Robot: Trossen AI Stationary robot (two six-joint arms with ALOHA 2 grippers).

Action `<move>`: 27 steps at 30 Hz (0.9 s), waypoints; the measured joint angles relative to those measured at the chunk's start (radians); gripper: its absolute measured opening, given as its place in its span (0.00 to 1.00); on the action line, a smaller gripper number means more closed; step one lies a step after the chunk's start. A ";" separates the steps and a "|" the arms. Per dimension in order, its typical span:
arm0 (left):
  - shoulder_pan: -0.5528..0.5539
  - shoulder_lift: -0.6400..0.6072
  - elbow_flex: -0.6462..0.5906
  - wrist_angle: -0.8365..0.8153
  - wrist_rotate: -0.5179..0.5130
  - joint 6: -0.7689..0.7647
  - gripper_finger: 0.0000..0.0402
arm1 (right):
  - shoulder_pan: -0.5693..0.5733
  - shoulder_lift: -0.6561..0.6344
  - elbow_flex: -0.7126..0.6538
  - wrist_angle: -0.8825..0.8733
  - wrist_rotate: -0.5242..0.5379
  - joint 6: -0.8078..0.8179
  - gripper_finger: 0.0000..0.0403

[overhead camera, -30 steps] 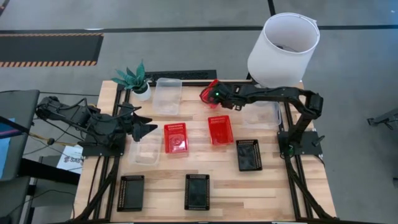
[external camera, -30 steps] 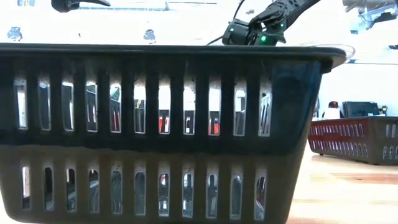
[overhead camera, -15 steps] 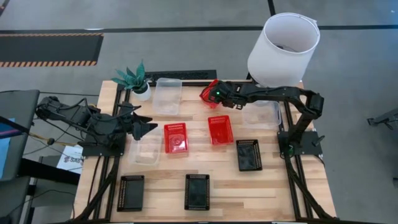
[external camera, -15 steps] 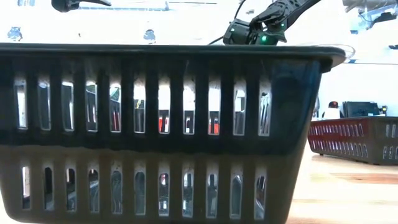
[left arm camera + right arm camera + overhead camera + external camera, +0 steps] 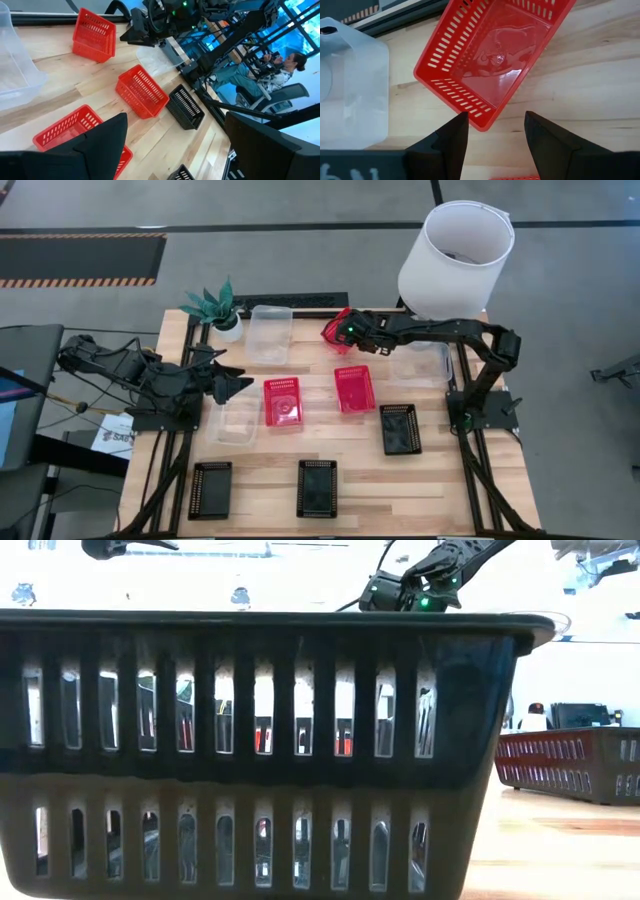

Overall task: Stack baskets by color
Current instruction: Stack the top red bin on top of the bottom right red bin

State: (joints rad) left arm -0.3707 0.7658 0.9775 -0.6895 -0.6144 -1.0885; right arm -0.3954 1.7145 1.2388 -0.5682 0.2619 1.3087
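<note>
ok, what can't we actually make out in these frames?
- Low view: a black basket right at the lens blocks nearly the whole table; only slivers show through its slots.
- High view: the right claw covers most of the rear red basket; whether it touches it cannot be told.
- High view: the right arm hides the rear edge of one clear basket.
- Left wrist view: the left claw cuts off the nearest red basket.

A white lampshade [image 5: 455, 260] stands at the far right corner of the wooden table [image 5: 360, 480], reaching past its edge. A small green potted plant [image 5: 215, 307] sits at the far left corner. A paper sheet [image 5: 112, 437] lies on a stand off the table's left side. Beyond the table, a person [image 5: 287, 67] sits in a chair.
</note>
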 joint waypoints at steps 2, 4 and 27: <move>0.000 0.000 0.000 0.000 -0.001 0.000 0.80 | 0.000 0.000 0.000 0.000 0.000 0.000 0.54; 0.000 0.000 0.000 0.000 -0.002 0.000 0.80 | -0.004 0.000 0.000 0.000 0.000 0.003 0.54; 0.000 0.000 0.000 0.000 -0.003 0.004 0.80 | -0.015 0.011 0.000 -0.012 -0.006 0.028 0.52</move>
State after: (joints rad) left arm -0.3710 0.7658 0.9771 -0.6900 -0.6170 -1.0846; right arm -0.4108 1.7252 1.2385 -0.5802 0.2561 1.3365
